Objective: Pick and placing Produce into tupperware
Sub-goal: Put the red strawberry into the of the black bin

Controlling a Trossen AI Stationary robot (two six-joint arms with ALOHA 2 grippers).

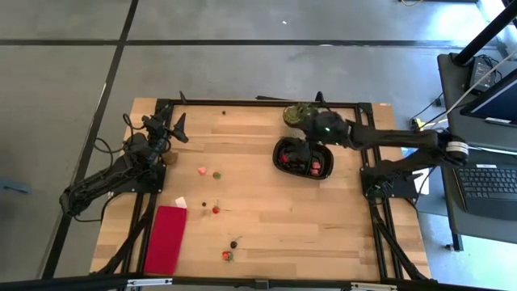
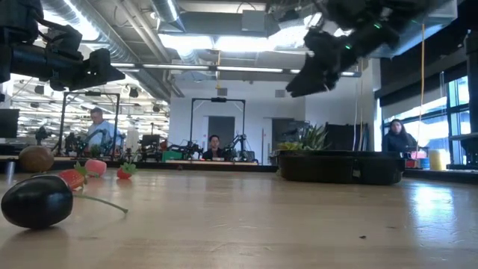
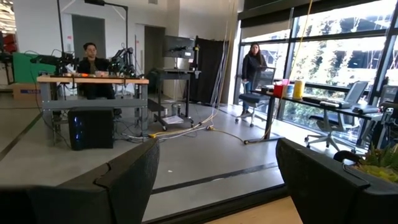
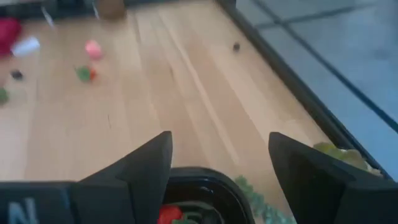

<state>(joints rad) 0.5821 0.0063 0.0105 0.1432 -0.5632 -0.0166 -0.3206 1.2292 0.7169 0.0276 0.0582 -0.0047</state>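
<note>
Open lab w/ desks and seated people behind; wooden table (image 1: 323,218) on a black frame. Right arm reaches in over the black oval tupperware (image 1: 283,162); right gripper (image 4: 219,163) hangs directly above its rim, fingers spread, nothing between them. Red produce pieces (image 1: 315,168) lie in the tupperware just below that gripper. Left gripper (image 3: 214,180) sits raised at the table's far-left edge, fingers spread wide, empty, pointing out at the room. Red cloth (image 1: 166,238) lies well apart from both grippers. Loose pink piece (image 1: 202,170) & others are scattered betw. the two grippers.
</note>
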